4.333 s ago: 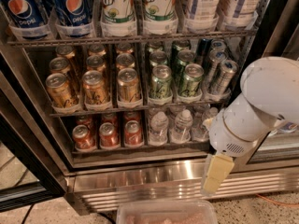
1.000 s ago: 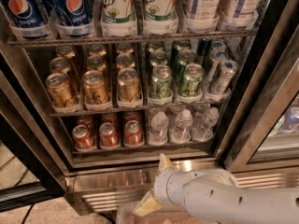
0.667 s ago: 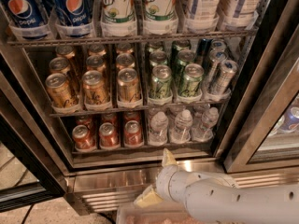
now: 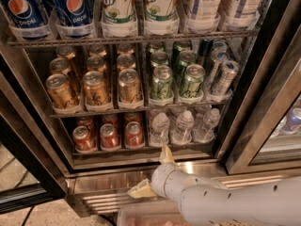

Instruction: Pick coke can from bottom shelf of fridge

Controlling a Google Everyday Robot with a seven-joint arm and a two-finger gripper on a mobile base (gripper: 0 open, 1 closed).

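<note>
Several red coke cans stand in three lanes at the left of the bottom shelf (image 4: 141, 150); the front ones are the left can (image 4: 84, 138), the middle can (image 4: 109, 136) and the right can (image 4: 134, 133). My gripper (image 4: 147, 172) is in front of the fridge (image 4: 108, 179), below the shelf's edge and a little right of the red cans. Its two cream fingers are spread apart, one finger (image 4: 165, 155) pointing up at the shelf edge and the other one (image 4: 140, 190) pointing left. It holds nothing. The white arm (image 4: 235, 205) comes in from the lower right.
Small water bottles (image 4: 183, 127) fill the right of the bottom shelf. Gold cans (image 4: 95, 88) and green cans (image 4: 161, 82) stand on the rack above, large bottles (image 4: 119, 8) higher up. The open door frame (image 4: 263, 121) stands at the left. A ribbed steel base grille (image 4: 101, 201) lies below.
The arm was hanging at the right of the fridge; it now reaches in from the lower right. Over the last second the gripper has risen slightly toward the bottom shelf's edge.
</note>
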